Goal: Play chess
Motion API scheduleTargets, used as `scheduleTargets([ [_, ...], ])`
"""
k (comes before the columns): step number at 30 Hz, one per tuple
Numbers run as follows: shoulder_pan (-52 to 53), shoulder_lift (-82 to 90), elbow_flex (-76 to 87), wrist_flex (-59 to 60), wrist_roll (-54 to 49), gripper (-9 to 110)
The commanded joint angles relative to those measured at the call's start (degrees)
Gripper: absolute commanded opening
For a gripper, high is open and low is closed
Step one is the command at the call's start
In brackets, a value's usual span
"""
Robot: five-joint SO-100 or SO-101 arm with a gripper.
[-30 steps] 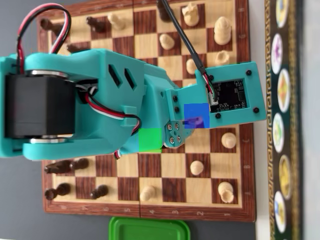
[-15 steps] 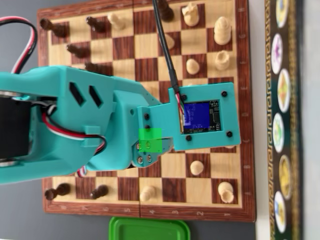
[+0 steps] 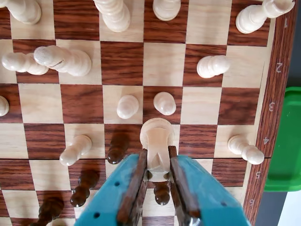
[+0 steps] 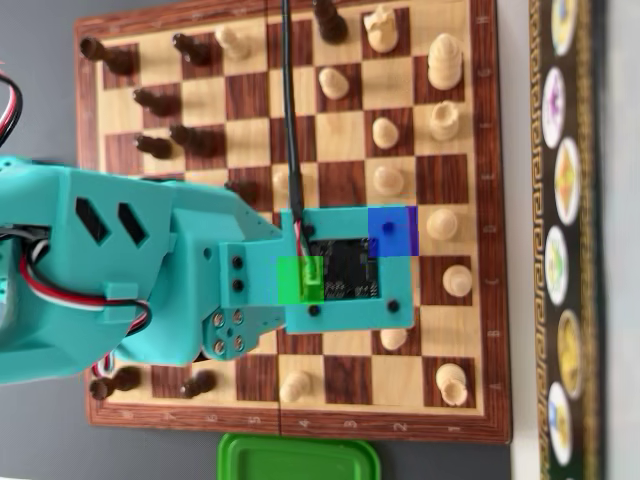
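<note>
In the wrist view my gripper (image 3: 156, 157) is shut on a light wooden chess piece (image 3: 156, 136), its brown-lined fingers (image 3: 136, 179) pressing the piece's sides. The piece hangs over the middle of the chessboard (image 3: 122, 61), near the fourth rank mark. A dark piece (image 3: 161, 193) shows between the jaws, below the held piece. Two light pawns (image 3: 164, 102) stand just beyond it. In the overhead view the teal arm (image 4: 150, 280) and its camera mount (image 4: 345, 265) cover the gripper and the held piece on the chessboard (image 4: 345, 140).
Dark pieces (image 3: 117, 148) stand left of the jaws and light pieces (image 3: 211, 66) crowd the far ranks. A green container (image 4: 298, 458) lies beside the board's edge, also the green container (image 3: 284, 141) at right. A patterned strip (image 4: 568, 240) runs along the overhead view's right.
In the overhead view the arm has swung downward and its camera mount has shifted left and down, from the board's right centre to near its middle.
</note>
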Motion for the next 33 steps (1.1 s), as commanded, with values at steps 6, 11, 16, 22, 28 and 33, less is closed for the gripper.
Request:
scheduleTargets([
  [6,2.99,5.01,2.37,0.09,0.00,7],
  [11,2.64,5.80,5.19,0.09,0.26,7],
  [16,2.72,5.71,7.47,0.09,-0.18,7],
  [22,2.20,5.27,7.65,0.00,-0.18,7],
  [28,2.29,1.93,7.65,-0.53,-0.18,7],
  [33,2.37,-0.35,7.12,-0.53,-0.18,7],
])
